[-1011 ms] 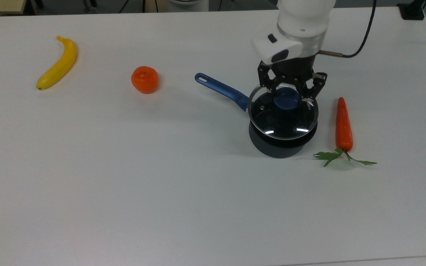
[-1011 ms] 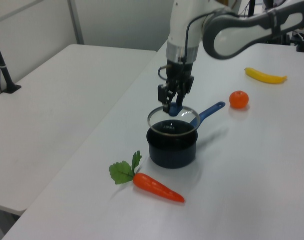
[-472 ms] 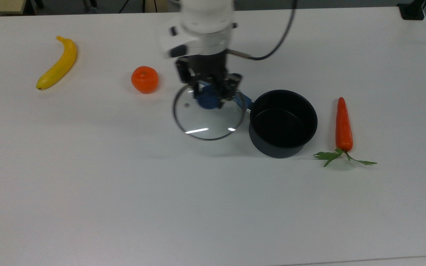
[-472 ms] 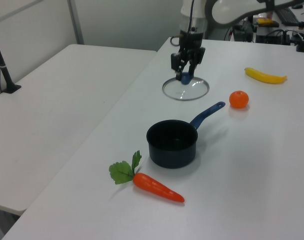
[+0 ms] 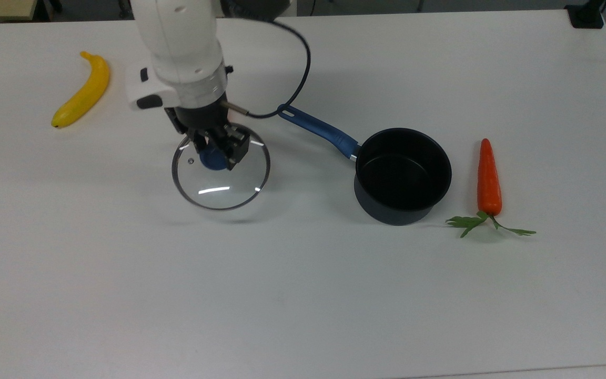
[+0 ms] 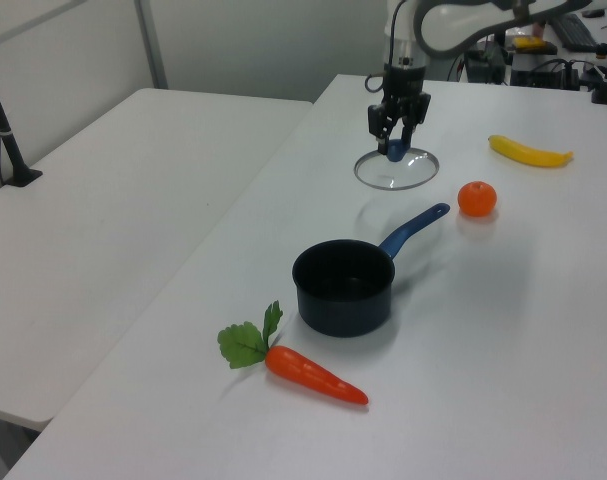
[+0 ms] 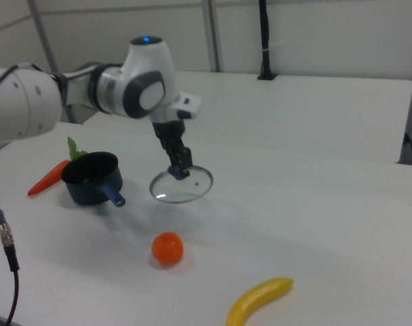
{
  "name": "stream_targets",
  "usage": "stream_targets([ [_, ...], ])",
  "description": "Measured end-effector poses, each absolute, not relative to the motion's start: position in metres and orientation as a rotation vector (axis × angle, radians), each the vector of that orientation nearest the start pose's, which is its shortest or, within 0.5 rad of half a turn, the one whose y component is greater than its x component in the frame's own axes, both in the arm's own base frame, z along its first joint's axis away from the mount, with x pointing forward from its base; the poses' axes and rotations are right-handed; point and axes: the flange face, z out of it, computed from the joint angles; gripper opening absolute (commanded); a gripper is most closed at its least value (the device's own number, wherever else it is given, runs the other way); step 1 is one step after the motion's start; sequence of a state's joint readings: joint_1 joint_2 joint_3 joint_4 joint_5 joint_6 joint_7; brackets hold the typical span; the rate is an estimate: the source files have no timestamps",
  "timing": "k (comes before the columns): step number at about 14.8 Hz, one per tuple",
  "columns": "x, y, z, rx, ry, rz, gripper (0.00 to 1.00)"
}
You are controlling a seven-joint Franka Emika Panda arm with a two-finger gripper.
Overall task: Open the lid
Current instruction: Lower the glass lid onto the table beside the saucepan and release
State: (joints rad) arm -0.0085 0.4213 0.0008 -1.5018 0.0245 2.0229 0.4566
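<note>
Top view: the lid sits left of the frame's centre, a clear glass disc with a metal rim, a blue knob and a small steam hole near its upper left edge. The tool is clenched on the knob, its dark fingers either side of it, and holds the lid over the white tabletop, with a faint shadow below. The open pan stands well apart to the right, its blue handle pointing up-left toward the lid. A carrot lies just right of the pan; a banana lies at upper left. The arm's black cable loops between lid and handle.

Left view: the lid is in the upper middle, level, hanging from the tool by the knob. The pan stands at centre, the carrot below it, an orange right of the lid and the banana beyond.

Right view: the lid is at centre, slightly tilted, gripped by the tool. The pan and carrot are at left, the orange below the lid, the banana at lower right.
</note>
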Motion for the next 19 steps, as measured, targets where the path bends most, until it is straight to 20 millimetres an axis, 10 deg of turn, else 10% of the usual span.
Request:
stream_targets([
  [8, 0.707, -0.015, 0.36, -2.999, 0.751, -0.167, 0.38],
  [19, 0.705, -0.016, 0.347, -3.002, 0.756, -0.15, 0.82],
])
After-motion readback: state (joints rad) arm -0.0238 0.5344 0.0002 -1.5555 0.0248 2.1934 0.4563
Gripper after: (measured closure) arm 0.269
